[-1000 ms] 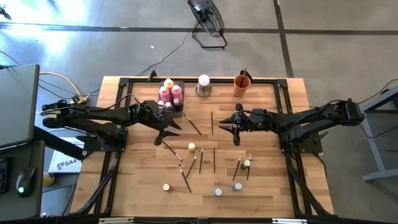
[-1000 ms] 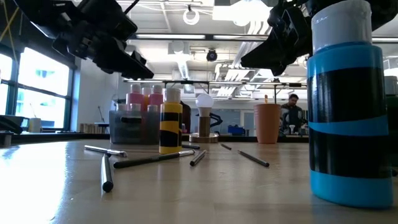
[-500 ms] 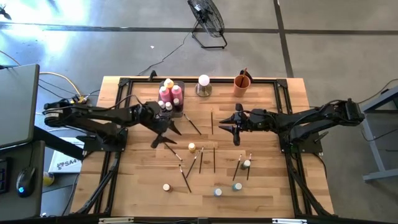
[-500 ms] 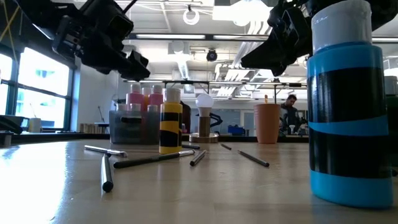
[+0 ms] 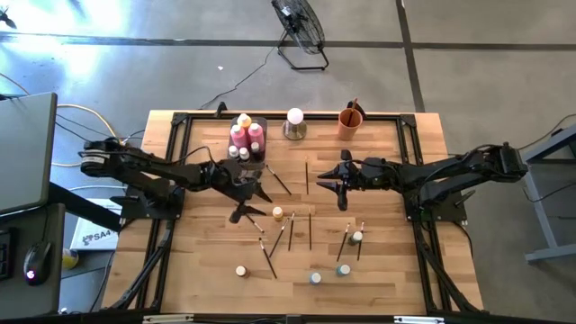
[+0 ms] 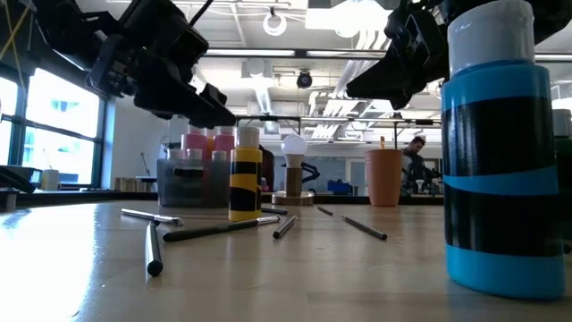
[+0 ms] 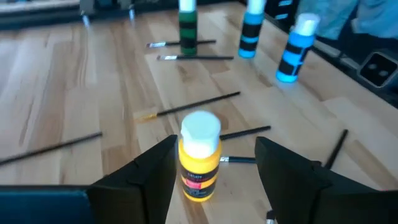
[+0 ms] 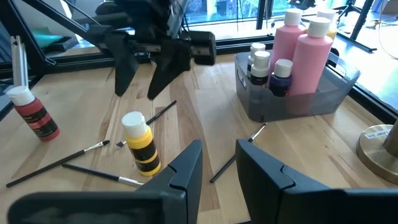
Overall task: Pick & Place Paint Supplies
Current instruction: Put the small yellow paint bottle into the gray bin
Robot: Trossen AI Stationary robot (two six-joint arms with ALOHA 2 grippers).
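Note:
A small yellow bottle with a white cap stands upright on the wooden table, near its middle. My left gripper hangs open just left of it, slanting down. In the left wrist view its fingers stand either side of the bottle, short of it and apart. My right gripper hovers open over the table right of the middle, nothing between its fingers. Several thin dark paintbrushes and tiny white-capped bottles lie scattered on the near half. Pink bottles stand in the grey tray.
A white ball on a metal base and an orange cup stand at the far edge, right of the tray. A red bottle, a green one and blue ones stand toward the near edge. A black frame borders the table.
My left gripper has moved from beside the tray toward the table's right and near edges and down, nearing the yellow bottle. The bottle and my right gripper have kept still.

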